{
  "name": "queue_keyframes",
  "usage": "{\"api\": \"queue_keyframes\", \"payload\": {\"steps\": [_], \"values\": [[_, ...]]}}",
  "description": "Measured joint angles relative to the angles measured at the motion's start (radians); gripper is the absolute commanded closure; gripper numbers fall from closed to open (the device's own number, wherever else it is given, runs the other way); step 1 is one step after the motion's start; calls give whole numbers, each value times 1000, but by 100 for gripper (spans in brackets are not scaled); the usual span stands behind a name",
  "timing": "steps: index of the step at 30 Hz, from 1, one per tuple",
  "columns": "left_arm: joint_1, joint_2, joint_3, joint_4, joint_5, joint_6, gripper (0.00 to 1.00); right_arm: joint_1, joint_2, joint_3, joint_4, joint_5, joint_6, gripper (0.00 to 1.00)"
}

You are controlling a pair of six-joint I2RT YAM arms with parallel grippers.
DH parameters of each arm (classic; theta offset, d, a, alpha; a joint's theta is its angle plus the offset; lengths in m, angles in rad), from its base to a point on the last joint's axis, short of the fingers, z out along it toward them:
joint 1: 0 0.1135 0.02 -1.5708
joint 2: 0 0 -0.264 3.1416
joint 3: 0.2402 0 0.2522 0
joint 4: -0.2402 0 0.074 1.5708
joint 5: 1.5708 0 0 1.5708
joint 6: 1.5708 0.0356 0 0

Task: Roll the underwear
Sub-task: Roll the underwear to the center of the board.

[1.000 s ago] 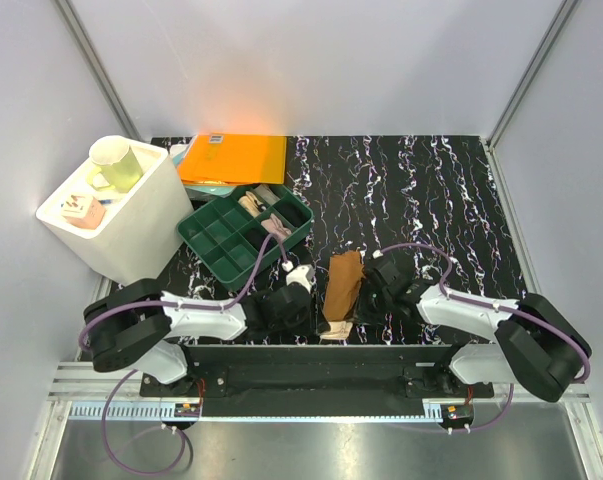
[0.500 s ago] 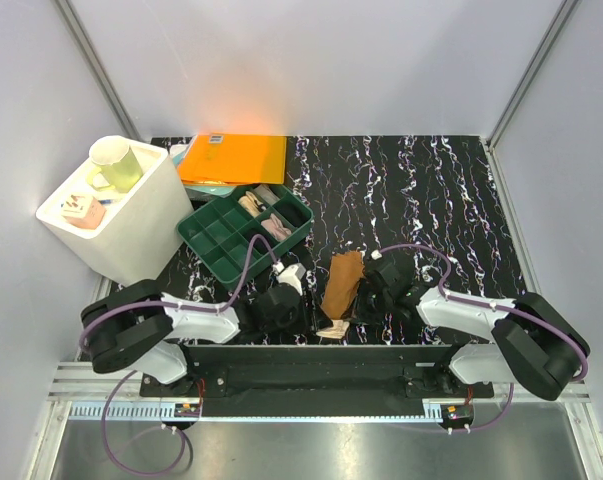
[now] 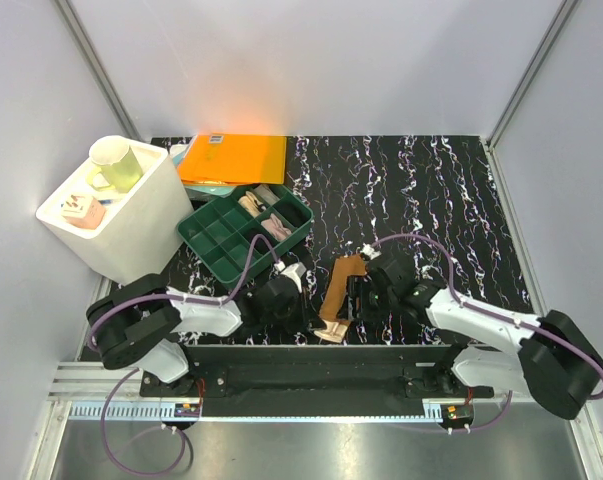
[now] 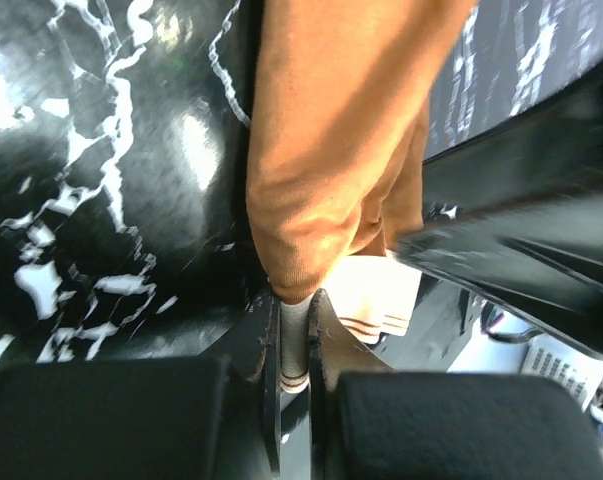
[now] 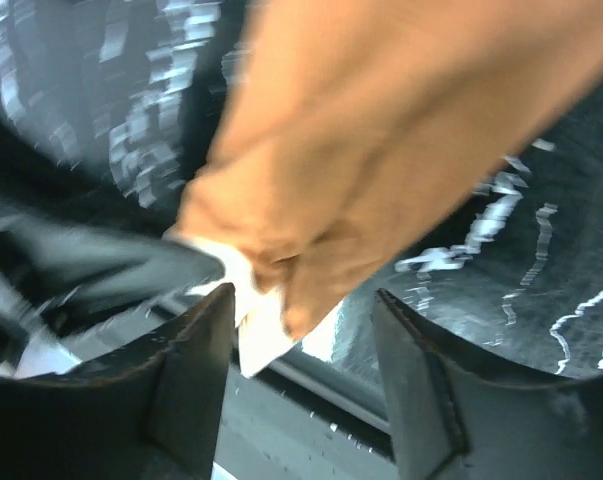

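A: What is lying nearest the arm bases?

B: The pale pinkish waistband (image 4: 376,295) of the brown soft-fabric boxer briefs (image 3: 343,280) is hanging right at the near edge of the black, white-veined marbled table (image 3: 431,190). The left gripper (image 4: 292,322) is pinching a fold of that waistband, with its two fingers pressed together on the cloth.

A: And the other arm?

B: The right gripper (image 5: 303,310) is holding nothing, and its jaws are standing wide apart. The brown fabric is lying just ahead of its fingertips, with the waistband corner toward its left finger. Its view is too blurred to tell whether anything is touching.

A: Which way is the garment running?

B: It is lying folded into a narrow strip. The long axis is running away from the left gripper's pinch toward the far side, leaning slightly right. The right gripper is coming at the strip's right flank, about mid-length. Rolling would probably be starting from the waistband end, and the left arm is nearer to that end.

A: Anything beyond?

B: Farther out, to the left of the left gripper, a dark green plastic compartment tray (image 3: 213,243) is sitting. Past it are a flat orange folder (image 3: 236,158) and a white square bin (image 3: 146,235) carrying a pale green mug (image 3: 116,163).
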Motion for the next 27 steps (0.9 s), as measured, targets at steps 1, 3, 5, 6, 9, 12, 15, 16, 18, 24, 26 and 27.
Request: {"api": "queue_keyframes", "payload": {"steps": [1, 3, 5, 6, 9, 12, 15, 16, 18, 24, 26, 27], "values": [[5, -10, 10, -37, 10, 12, 100, 10, -19, 13, -20, 2, -32, 31], [14, -25, 31, -109, 31, 37, 100, 47, -56, 46, -43, 13, -90, 30], [32, -37, 51, -184, 61, 68, 100, 105, -85, 77, -49, 31, -146, 29], [39, -42, 56, -206, 76, 78, 100, 135, -93, 90, -48, 43, -170, 29], [64, -55, 66, -273, 123, 111, 100, 238, -97, 109, -31, 99, -229, 28], [83, -62, 71, -314, 161, 132, 100, 346, -84, 109, -13, 165, -277, 28], [98, -63, 71, -341, 206, 148, 100, 435, -56, 109, 16, 237, -317, 28], [102, -63, 72, -350, 219, 152, 100, 468, -44, 109, 26, 266, -332, 27], [109, -63, 72, -364, 245, 161, 100, 531, -17, 109, 46, 317, -358, 27], [136, -63, 74, -410, 312, 193, 100, 631, 82, 114, 97, 426, -426, 26], [141, -63, 79, -428, 323, 203, 100, 668, 114, 121, 105, 458, -443, 26], [144, -63, 81, -438, 328, 209, 100, 685, 129, 126, 110, 468, -451, 26]]}}
